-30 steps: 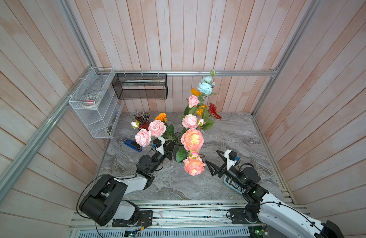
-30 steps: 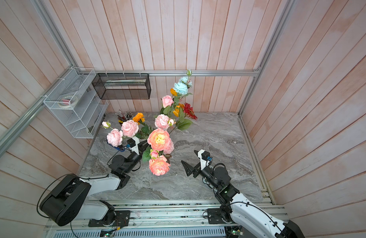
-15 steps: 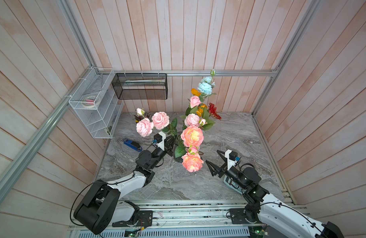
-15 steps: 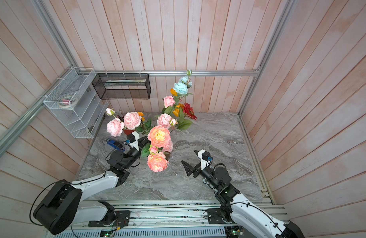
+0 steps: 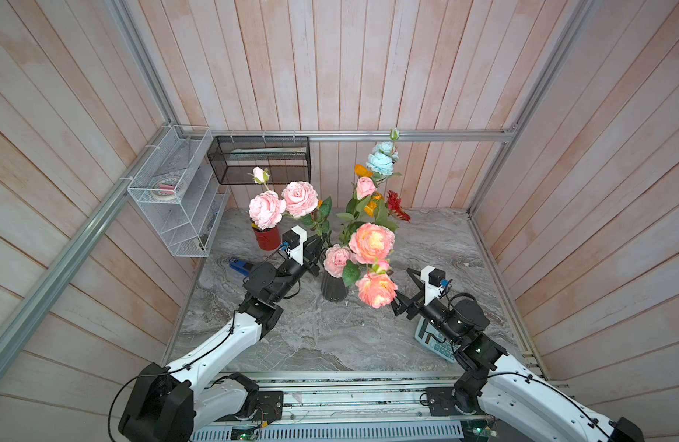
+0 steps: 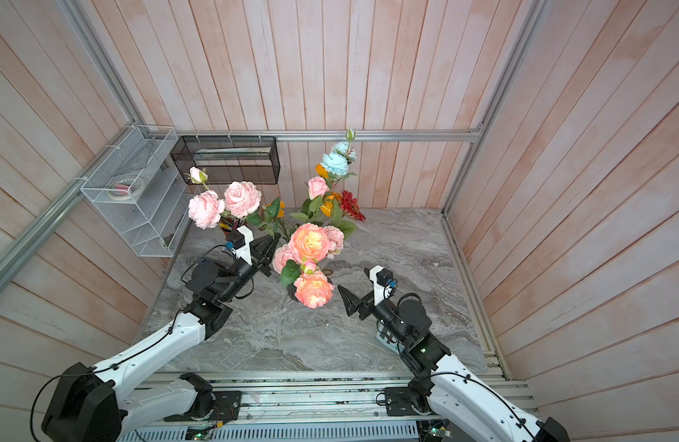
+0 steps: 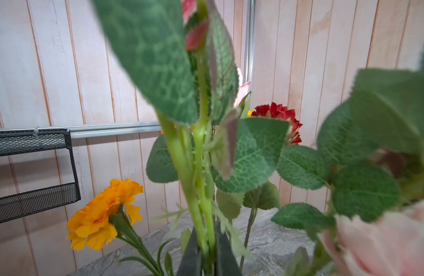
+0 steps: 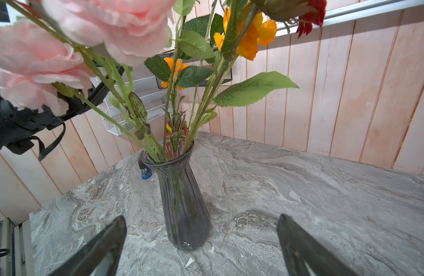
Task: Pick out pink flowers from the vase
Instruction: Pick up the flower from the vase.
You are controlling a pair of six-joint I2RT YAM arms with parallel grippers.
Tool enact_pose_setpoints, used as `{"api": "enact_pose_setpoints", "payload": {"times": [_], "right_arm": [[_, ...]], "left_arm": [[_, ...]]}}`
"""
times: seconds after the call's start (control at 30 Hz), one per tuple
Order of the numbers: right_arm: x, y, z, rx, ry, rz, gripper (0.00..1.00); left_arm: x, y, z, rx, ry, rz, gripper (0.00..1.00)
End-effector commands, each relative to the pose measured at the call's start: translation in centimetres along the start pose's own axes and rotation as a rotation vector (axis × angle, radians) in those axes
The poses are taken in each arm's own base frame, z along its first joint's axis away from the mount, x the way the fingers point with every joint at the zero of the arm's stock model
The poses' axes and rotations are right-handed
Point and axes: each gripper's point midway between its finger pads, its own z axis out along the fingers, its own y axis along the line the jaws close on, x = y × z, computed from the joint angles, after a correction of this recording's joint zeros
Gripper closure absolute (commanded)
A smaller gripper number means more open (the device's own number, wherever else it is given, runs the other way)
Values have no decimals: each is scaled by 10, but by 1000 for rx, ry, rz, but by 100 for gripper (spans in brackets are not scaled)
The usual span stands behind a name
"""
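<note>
I watch both top views look down from high at six o'clock. Wrist cameras sit close, sharing the red bloom [image 7: 276,117].

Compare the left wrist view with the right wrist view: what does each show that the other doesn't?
Left wrist only: a close-up of the green stem pinched in the shut left gripper. Right wrist only: the vase standing on the marble table, and the right gripper open, holding nothing. Both: the red bloom, orange marigolds and pink petals.
</note>
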Motion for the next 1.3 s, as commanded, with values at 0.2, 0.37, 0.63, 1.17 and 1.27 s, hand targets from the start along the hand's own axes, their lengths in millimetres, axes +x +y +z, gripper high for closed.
{"api": "enact_pose_setpoints", "payload": {"times": [0.2, 0.37, 0.63, 1.17, 1.27], "right_arm": [[-13, 1, 2, 14, 17, -9, 2], [-14, 3, 3, 6, 21, -4, 2], [-26, 8, 5, -10, 19, -14, 2], [-40, 18, 4, -51, 28, -4, 2], [-42, 20, 1, -59, 35, -3, 2]], "left_arm": [[-50, 6, 7, -39, -30, 75, 100], [-54, 10, 6, -63, -24, 87, 100], [-94, 7, 1, -60, -54, 97, 100], [-181, 15, -59, -186, -159, 1, 100], [-174, 22, -68, -240, -79, -21, 100]]}}
